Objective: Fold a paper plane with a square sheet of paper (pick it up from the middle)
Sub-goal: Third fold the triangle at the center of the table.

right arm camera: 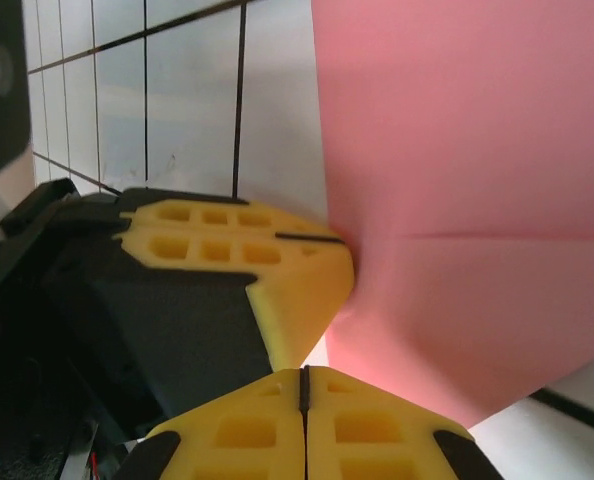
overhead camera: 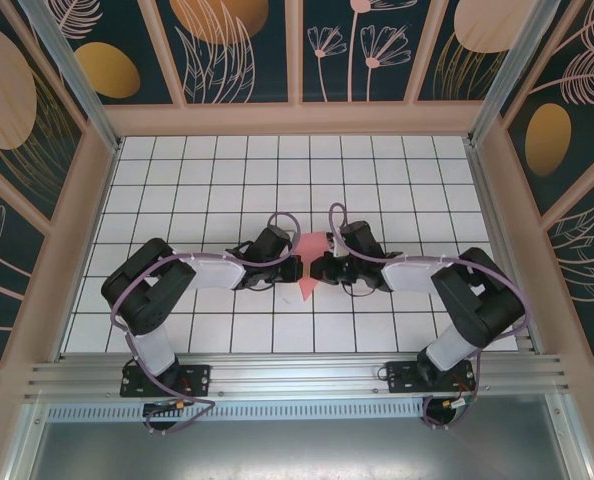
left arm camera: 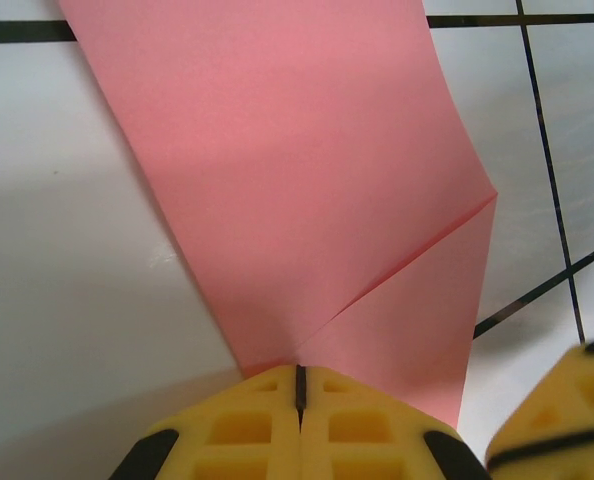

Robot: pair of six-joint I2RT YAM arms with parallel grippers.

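Observation:
The square sheet of paper (overhead camera: 312, 245) is salmon pink and lies mid-table between my two grippers, with a diagonal crease (left arm camera: 397, 270) across it. My left gripper (left arm camera: 299, 368) is shut, and the paper's edge and the crease run right into its yellow fingertips. It also appears in the right wrist view as the left gripper (right arm camera: 342, 245), its tip against the sheet (right arm camera: 457, 180). My right gripper (right arm camera: 302, 375) is shut just beside the paper's lower edge, with no paper seen between its fingers. One of its fingers (left arm camera: 557, 420) stands apart from the sheet's edge.
The table (overhead camera: 177, 190) is white tiles with black grid lines, walled on three sides by patterned panels (overhead camera: 237, 50). An aluminium rail (overhead camera: 297, 375) carries both arm bases at the near edge. Both arms (overhead camera: 157, 285) reach inward to the centre.

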